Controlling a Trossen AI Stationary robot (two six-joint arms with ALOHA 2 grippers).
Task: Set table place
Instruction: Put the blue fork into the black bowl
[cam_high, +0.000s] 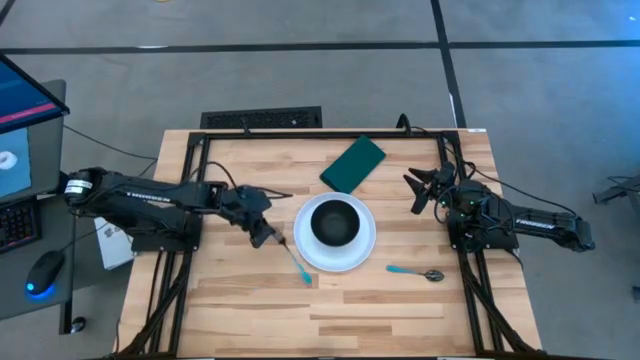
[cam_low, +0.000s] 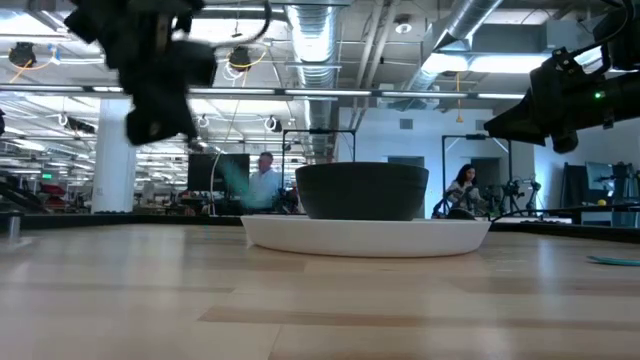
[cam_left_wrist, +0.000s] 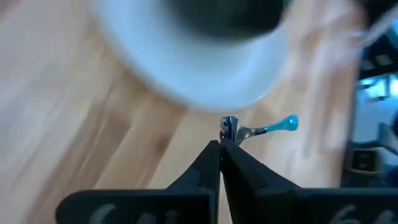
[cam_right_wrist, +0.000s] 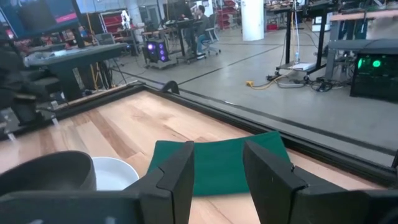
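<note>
Bowl (cam_high: 334, 223) on plate (cam_high: 358, 255), spoon (cam_high: 416, 273) laid; my left tool (cam_high: 266, 238), pinched shut on the fork (cam_high: 297, 262); right tool (cam_high: 419, 189) agape, napkin (cam_high: 352, 164) unplaced.

Faint white "TROSSEN" lettering along the left arm (cam_high: 140, 197), barely legible.

Pale wood table (cam_high: 250, 300), striped in glued planks, framed in black. White plate (cam_high: 362, 252) under a black bowl (cam_high: 334, 222). Dark green cloth (cam_high: 352, 164), plain. Fork (cam_high: 297, 262) with a light blue handle; spoon (cam_high: 415, 272) likewise, steel at the head. Black arms and grippers. Grey floor (cam_high: 300, 70) crossed by dark lines.
</note>
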